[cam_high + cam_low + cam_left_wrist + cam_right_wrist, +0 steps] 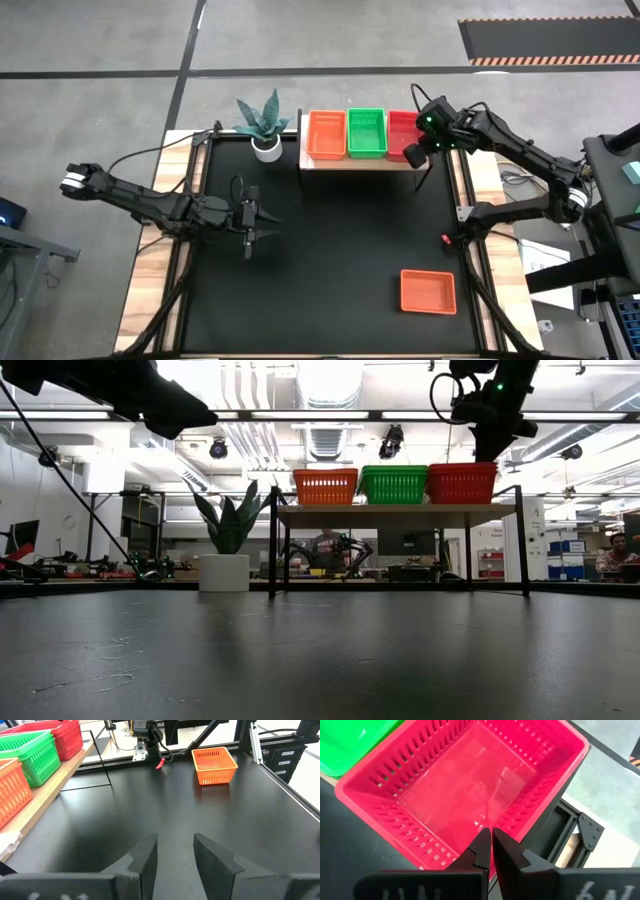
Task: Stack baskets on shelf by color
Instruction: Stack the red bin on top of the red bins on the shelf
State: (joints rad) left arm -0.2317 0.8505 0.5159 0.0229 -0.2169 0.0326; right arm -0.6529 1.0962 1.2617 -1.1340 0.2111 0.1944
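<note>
baskets sit on the shelf point(360, 163): orange point(325, 134), green point(366, 132), red point(402, 131). right gripper point(491, 836), fingers together, hovers over red. left gripper point(175, 851), parted, waits beside the shelf.

three baskets point(366, 133) on shelf point(360, 163) | plant point(263, 125) left | one basket point(428, 291) on table point(320, 250)

Pale-wood shelf point(360, 163) carrying orange basket point(326, 134), green basket point(366, 133), red basket point(401, 131) side by side, black table point(320, 260) carrying lone orange basket point(428, 291), potted plant point(264, 127)
</note>
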